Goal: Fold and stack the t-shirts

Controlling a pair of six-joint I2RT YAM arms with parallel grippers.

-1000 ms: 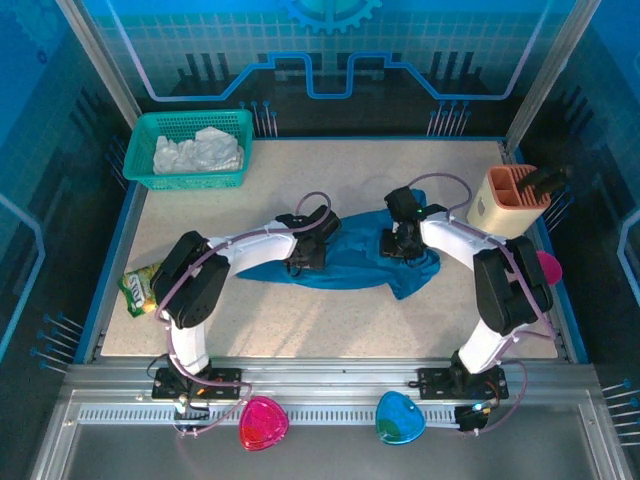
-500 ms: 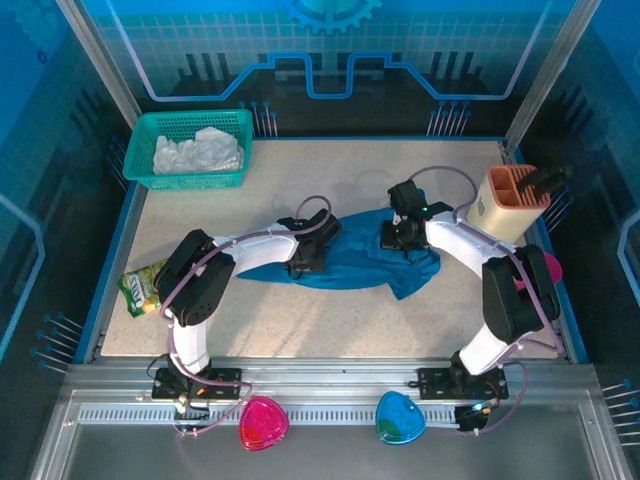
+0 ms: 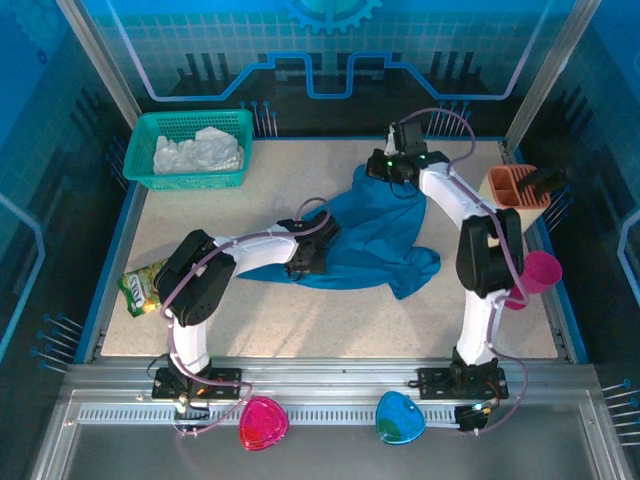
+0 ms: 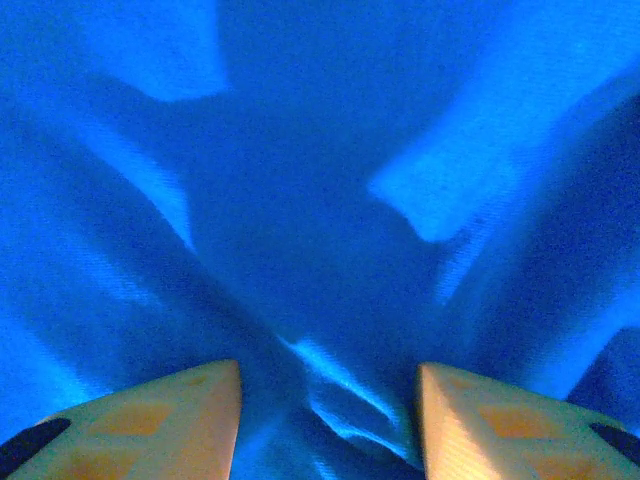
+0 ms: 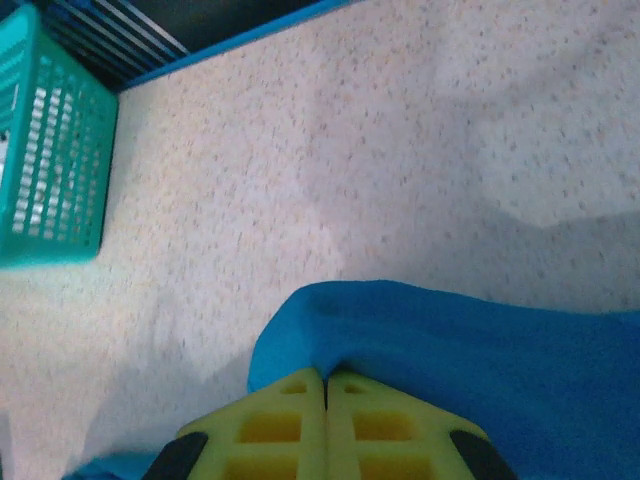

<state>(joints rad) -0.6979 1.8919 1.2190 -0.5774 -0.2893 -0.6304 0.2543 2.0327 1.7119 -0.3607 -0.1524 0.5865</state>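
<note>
Since a second ago your right hand [image 3: 388, 166] has swung out toward the far edge of the counter [image 3: 300, 325], dragging one edge of the teal-blue t-shirt [image 3: 372, 238] with it, so the cloth now fans out from that hand instead of lying in a narrow bundle. Its fingers are pressed together on the hem. Your left hand [image 3: 306, 256] has barely shifted; it sits on the shirt's other end, fingers apart, with a ridge of cloth bunched between them but not pinched, as far as the wrist view shows. You're early in the job, I'd judge: the shirt is being spread, no fold is made, and the white t-shirt [image 3: 200, 150] lies crumpled in the green basket [image 3: 186, 182], off to the left of your right hand across bare counter. A tan caddy [image 3: 520, 185] stands close on that hand's right, so watch your elbow there. A snack packet [image 3: 140, 286] lies well left of your left hand, out of the way.
</note>
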